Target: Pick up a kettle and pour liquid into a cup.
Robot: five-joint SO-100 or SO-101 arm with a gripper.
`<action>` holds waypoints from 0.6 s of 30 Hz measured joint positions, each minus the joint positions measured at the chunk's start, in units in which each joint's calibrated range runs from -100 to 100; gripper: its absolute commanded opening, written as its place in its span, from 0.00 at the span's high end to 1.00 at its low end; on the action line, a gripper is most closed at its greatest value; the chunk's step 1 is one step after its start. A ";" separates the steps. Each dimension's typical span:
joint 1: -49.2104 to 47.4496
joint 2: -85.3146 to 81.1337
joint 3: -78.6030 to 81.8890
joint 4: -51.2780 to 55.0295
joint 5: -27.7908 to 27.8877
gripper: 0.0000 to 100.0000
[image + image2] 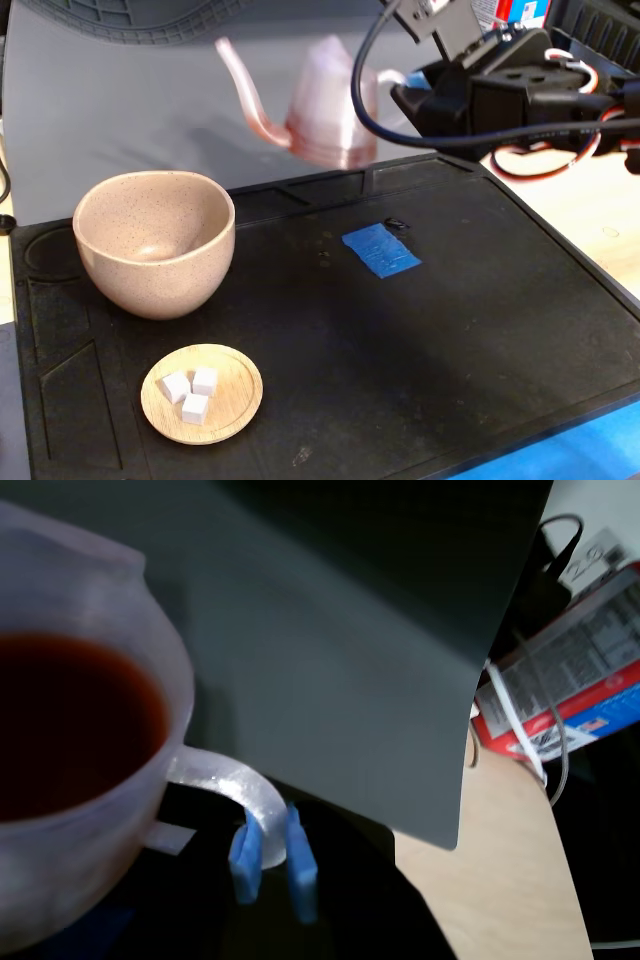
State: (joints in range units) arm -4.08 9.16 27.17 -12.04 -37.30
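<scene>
Near the mat's (470,330) front-left corner sits the dish (201,393); behind it, by the left edge, the cup (155,242). Past the back edge my gripper (272,858) pinches the kettle (325,105) handle aloft. I fear slipping; tea (70,720) could spill.

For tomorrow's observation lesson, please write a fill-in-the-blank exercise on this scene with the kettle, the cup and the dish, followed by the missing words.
1. The gripper holds the kettle by its ____.
2. In the fixed view, the kettle's spout points to the ____.
3. The wooden dish holds ____ white cubes.
4. The cup on the black mat contains ____ liquid, while the kettle's liquid is dark red in the wrist view.

Missing words: handle; left; three; no
</scene>
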 measured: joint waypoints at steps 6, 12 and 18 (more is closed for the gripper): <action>-0.45 0.00 -1.66 0.88 2.41 1.00; -0.45 0.00 -1.66 0.88 4.66 1.00; -2.19 0.00 -3.89 0.88 5.76 1.00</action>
State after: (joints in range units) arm -6.27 9.16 23.27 -11.16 -31.53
